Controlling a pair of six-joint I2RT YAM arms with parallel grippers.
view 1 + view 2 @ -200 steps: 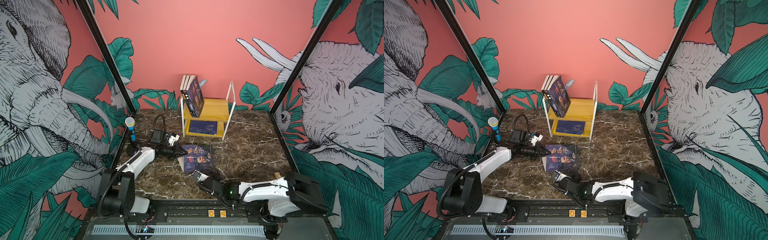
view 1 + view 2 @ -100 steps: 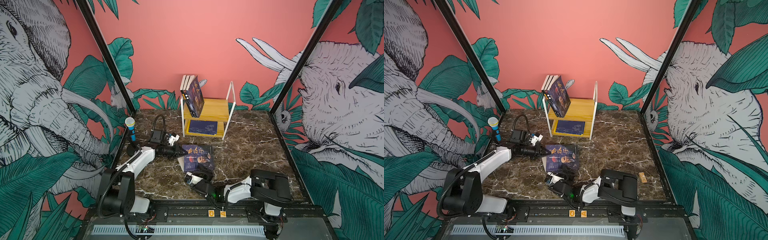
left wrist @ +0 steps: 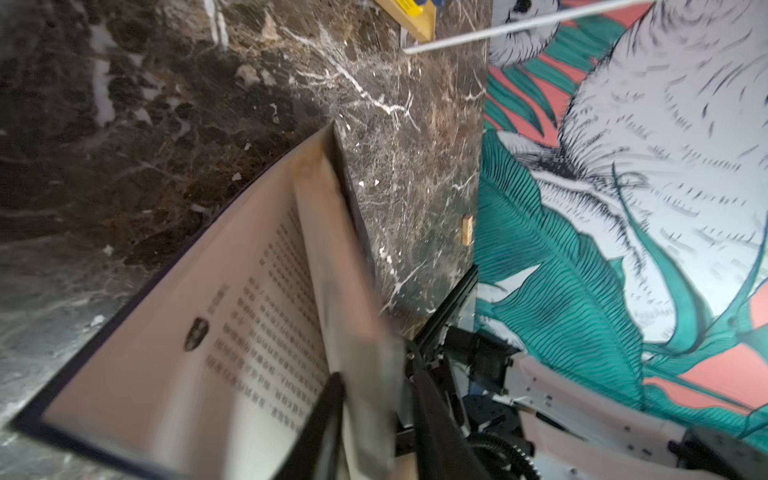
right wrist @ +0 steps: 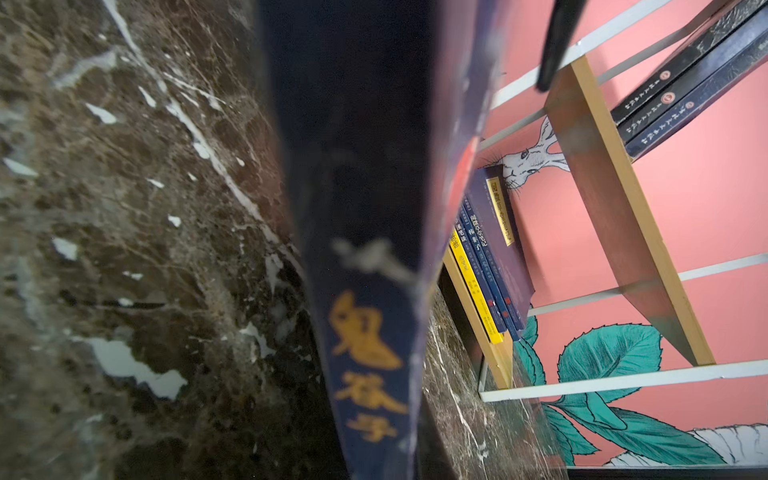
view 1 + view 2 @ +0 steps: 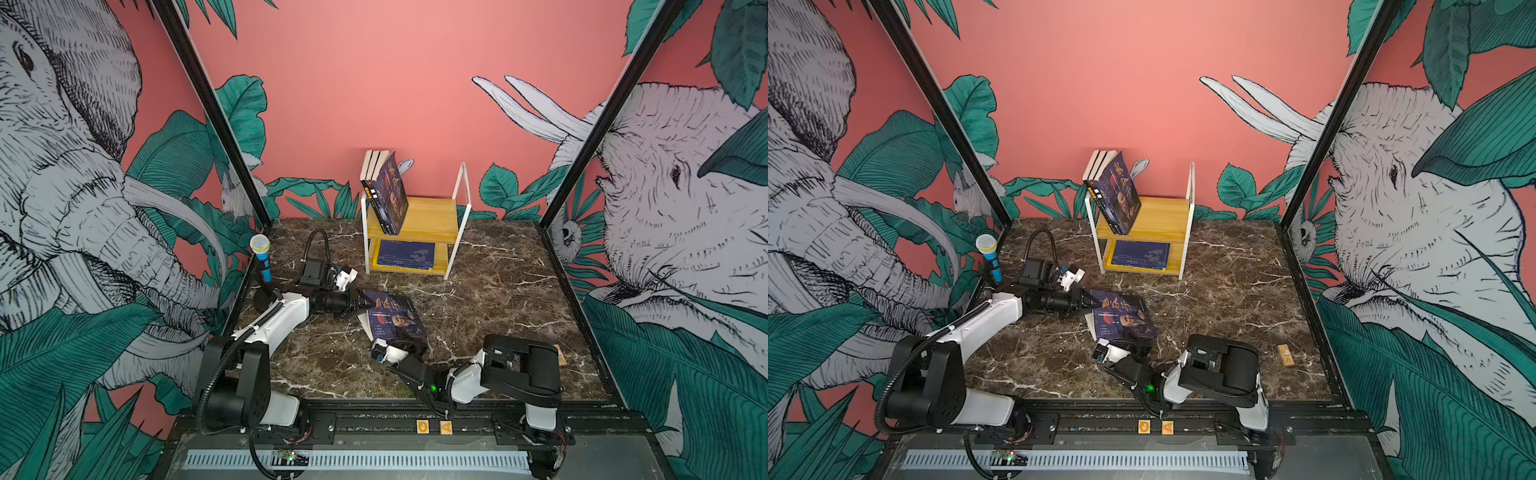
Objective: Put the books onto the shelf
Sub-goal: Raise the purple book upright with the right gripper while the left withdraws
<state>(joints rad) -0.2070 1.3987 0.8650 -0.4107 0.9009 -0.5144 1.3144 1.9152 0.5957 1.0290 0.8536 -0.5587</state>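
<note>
Left hand, fingers loosely parted round the page edge, steadies the navy book held up off the tabletop — likely so the right hand, clamped on its near edge, can lift it toward the shelf, well apart behind.

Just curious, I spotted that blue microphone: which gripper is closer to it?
Left. The left gripper is at the left edge of the book, toward the microphone; the right gripper is at its near edge, farther off.

A navy book looms close before the shelf.
</note>
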